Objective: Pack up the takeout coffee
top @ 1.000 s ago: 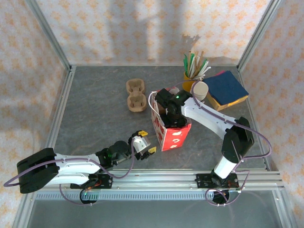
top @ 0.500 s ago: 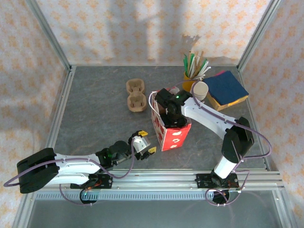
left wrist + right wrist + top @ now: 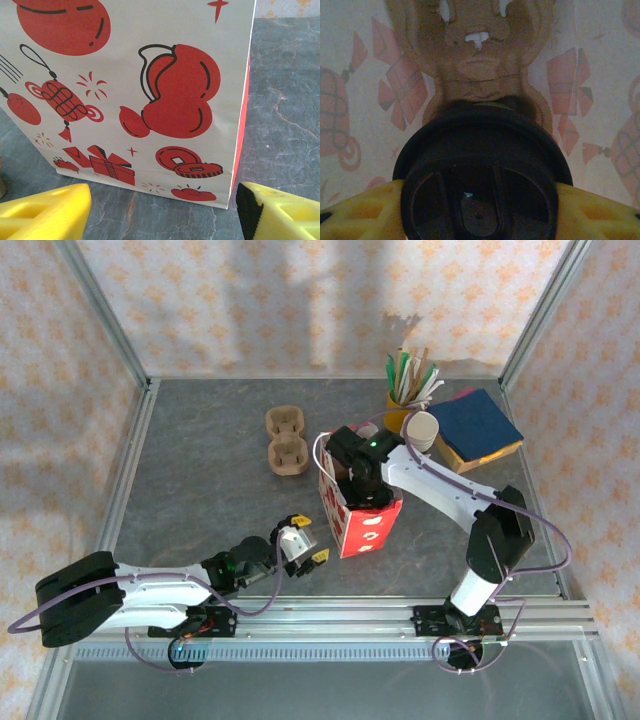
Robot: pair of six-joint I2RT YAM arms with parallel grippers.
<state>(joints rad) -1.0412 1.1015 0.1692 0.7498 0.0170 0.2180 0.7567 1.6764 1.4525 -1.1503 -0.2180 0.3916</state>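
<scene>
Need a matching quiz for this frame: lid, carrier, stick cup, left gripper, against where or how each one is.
1 lid
2 carrier
3 stick cup
4 left gripper

A open, facing the bag
B between the right gripper's fingers
C yellow, back right
D brown, on the table, left of the bag

Pairs: 1-B, 2-D, 3-C, 4-A
</scene>
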